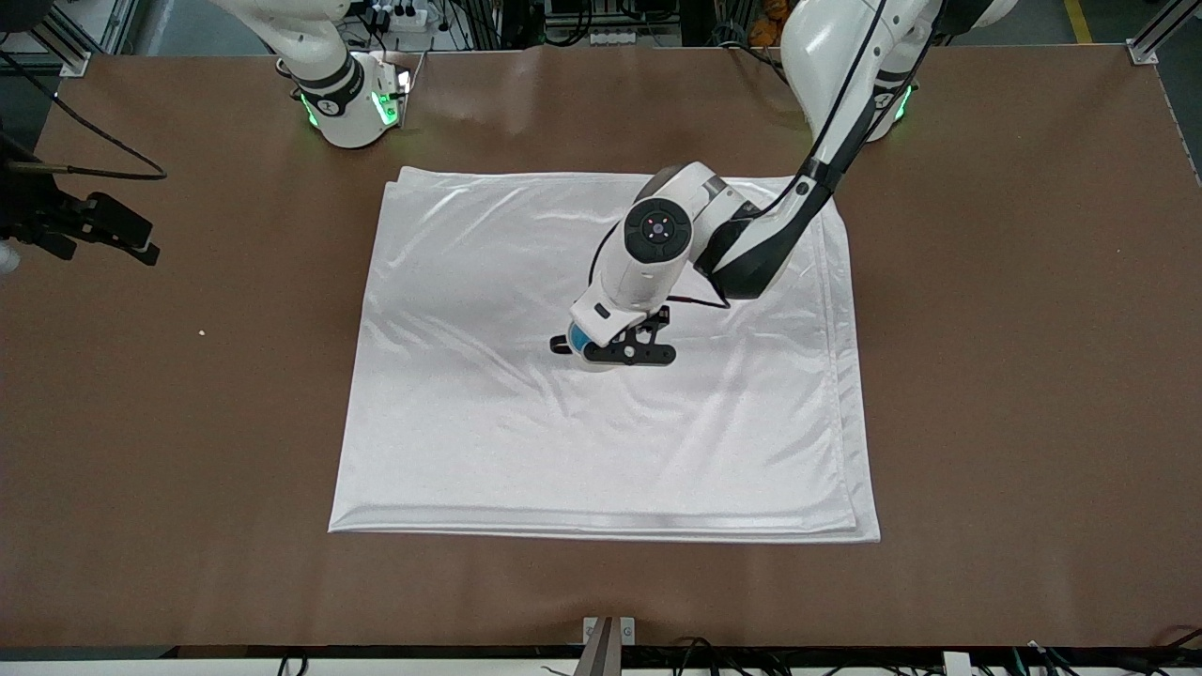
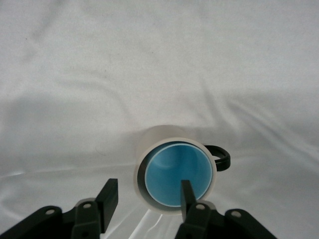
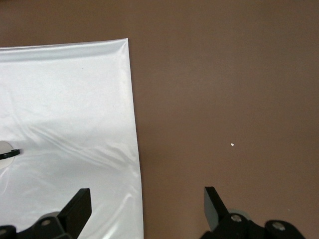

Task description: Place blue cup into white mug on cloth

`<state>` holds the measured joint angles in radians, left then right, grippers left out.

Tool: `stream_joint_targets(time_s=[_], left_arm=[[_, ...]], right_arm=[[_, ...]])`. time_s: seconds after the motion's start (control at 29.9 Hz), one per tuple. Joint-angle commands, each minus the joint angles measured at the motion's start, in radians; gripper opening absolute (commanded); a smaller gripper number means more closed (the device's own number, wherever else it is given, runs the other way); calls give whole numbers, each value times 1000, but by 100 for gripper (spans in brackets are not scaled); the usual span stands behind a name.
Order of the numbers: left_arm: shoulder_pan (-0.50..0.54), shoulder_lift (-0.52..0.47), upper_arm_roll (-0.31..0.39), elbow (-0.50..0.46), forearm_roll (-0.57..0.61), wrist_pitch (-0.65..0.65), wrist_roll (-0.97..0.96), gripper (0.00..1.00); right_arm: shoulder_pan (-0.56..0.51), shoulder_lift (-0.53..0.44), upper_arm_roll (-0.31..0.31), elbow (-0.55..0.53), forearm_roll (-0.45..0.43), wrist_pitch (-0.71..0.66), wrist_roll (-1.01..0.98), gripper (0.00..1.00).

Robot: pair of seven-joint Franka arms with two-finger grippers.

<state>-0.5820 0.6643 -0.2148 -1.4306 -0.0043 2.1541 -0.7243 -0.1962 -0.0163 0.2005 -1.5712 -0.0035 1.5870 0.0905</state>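
Note:
The blue cup sits inside the white mug, which stands upright on the cloth with its black handle sticking out sideways. My left gripper is open just above them. One finger is over the cup's inside, and the other is outside the mug and clear of its wall. In the front view the left gripper covers most of the mug, and a bit of blue cup shows. My right gripper is open and empty, waiting above the cloth's edge.
The cloth covers the middle of the brown table. The right gripper hangs at the right arm's end of the table. A small white speck lies on the table beside the cloth. The mug's edge shows in the right wrist view.

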Motion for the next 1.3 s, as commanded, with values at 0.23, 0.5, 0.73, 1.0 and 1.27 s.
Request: stream_joint_targets(time_s=[0.23, 0.5, 0.73, 1.0, 1.27], left_arm=[[63, -95, 8, 26, 26, -2, 78, 100], [113, -141, 9, 56, 26, -2, 85, 100], [177, -181, 9, 64, 27, -3, 92, 100], [246, -221, 6, 64, 52, -13, 186, 100], [298, -245, 5, 62, 49, -26, 198, 100]], right_arm=[[-9, -19, 7, -29, 13, 24, -12, 100], [-9, -17, 7, -29, 14, 27, -2, 100], [-17, -16, 7, -32, 14, 31, 0, 100], [18, -17, -9, -30, 14, 30, 0, 100], [133, -17, -133, -30, 13, 30, 1, 100]])
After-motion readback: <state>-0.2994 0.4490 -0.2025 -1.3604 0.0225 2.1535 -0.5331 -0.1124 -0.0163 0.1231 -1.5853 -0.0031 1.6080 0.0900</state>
